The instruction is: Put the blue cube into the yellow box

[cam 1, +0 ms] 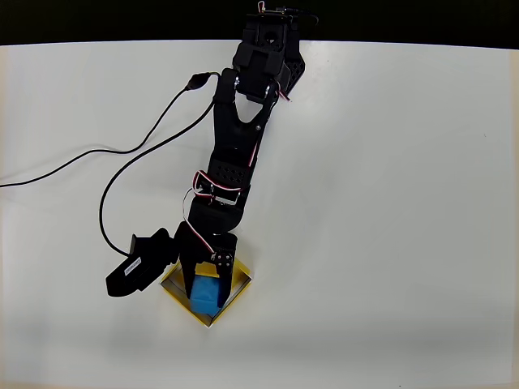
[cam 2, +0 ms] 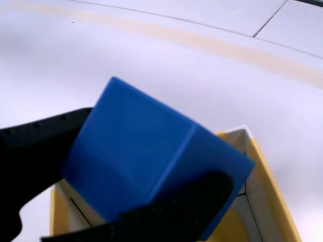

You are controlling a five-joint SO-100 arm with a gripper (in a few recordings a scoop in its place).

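White surface (cam 1: pixel 389 203) near its front edge carries the yellow box (cam 1: pixel 242 285), above which the gripper (cam 1: pixel 206 279) clamps the stiff, blue cube (cam 1: pixel 208 294) by opposite faces.

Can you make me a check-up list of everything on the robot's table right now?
Surface: plain white table, bare apart from the robot and its things.
Job's things: blue cube held over the yellow box; it does not touch the floor.
Clutter: nothing seen.
Gripper: gripper shut on the blue cube, black fingers pressing opposite faces in the wrist view.
Cables: black cable trails across the table from the arm to the left edge in the overhead view.
Surroundings: dark strip beyond the table's far edge.
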